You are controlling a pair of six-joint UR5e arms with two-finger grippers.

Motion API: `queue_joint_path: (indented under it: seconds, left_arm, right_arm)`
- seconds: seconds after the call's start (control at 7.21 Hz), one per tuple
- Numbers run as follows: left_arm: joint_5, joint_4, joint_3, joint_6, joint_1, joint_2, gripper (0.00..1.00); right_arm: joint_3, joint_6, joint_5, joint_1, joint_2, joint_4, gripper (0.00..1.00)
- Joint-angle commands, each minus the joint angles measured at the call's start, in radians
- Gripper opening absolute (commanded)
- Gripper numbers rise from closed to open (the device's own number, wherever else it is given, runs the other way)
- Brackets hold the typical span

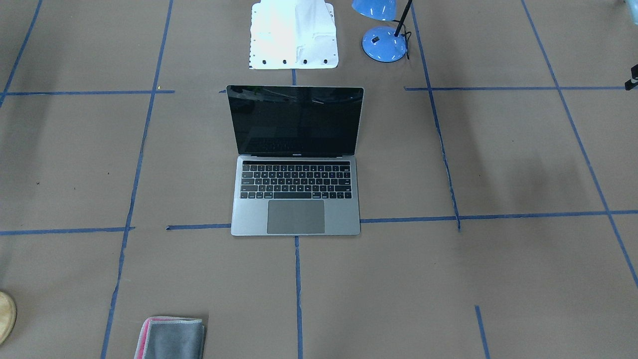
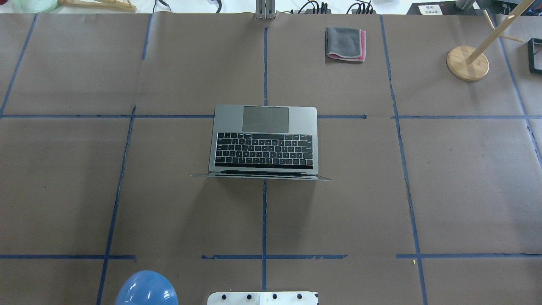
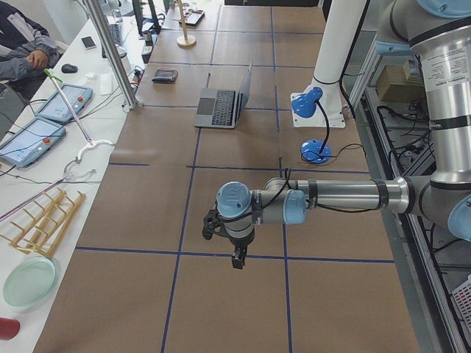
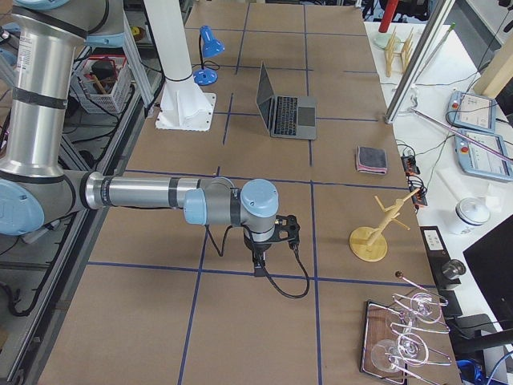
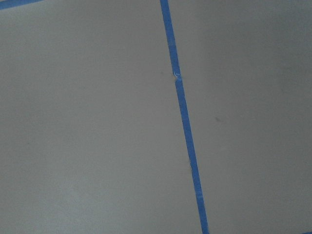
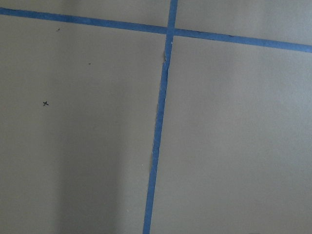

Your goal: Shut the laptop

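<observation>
The laptop [image 1: 296, 199] stands open at the middle of the table, its black screen upright and its keyboard and trackpad showing. It also shows in the overhead view [image 2: 264, 140] and both side views [image 3: 221, 107] [image 4: 288, 112]. My left gripper [image 3: 235, 254] hangs over bare paper far from the laptop, toward the table's left end. My right gripper [image 4: 260, 261] hangs likewise toward the right end. Both show only in the side views, and both are open. Both wrist views show only brown paper and blue tape.
A blue desk lamp [image 1: 384, 44] and the white pedestal base [image 1: 294, 35] stand behind the laptop's lid. A folded grey-and-pink cloth [image 2: 345, 43] lies beyond the trackpad side. A wooden stand [image 2: 468, 62] is at the far right.
</observation>
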Motion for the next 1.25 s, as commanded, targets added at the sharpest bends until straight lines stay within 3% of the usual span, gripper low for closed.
queue_joint_path:
  seconds: [0.0,0.14,0.42,0.69,0.83,1.11]
  left_arm:
    - [-0.002,-0.004,-0.002,0.001,0.002,0.001,1.0]
    - [-0.004,-0.007,-0.01,0.006,0.002,0.002,1.0]
    - [-0.005,-0.009,-0.033,0.0,0.035,-0.036,1.0]
    - [-0.019,0.005,-0.04,-0.005,0.035,-0.199,1.0]
    - [-0.119,-0.013,-0.019,-0.108,0.043,-0.205,1.0]
    - [-0.143,-0.112,-0.042,-0.216,0.121,-0.2,1.0]
  right_arm:
    - [0.003,0.0,0.018,0.0,0.0,0.0,1.0]
    - [0.006,0.0,0.041,0.0,0.0,0.006,1.0]
    - [0.005,0.008,0.057,-0.003,-0.015,0.18,1.0]
    - [0.006,0.017,0.15,-0.034,-0.015,0.211,1.0]
    - [0.008,0.111,0.182,-0.069,-0.014,0.266,1.0]
    - [0.006,0.473,0.18,-0.217,-0.015,0.552,1.0]
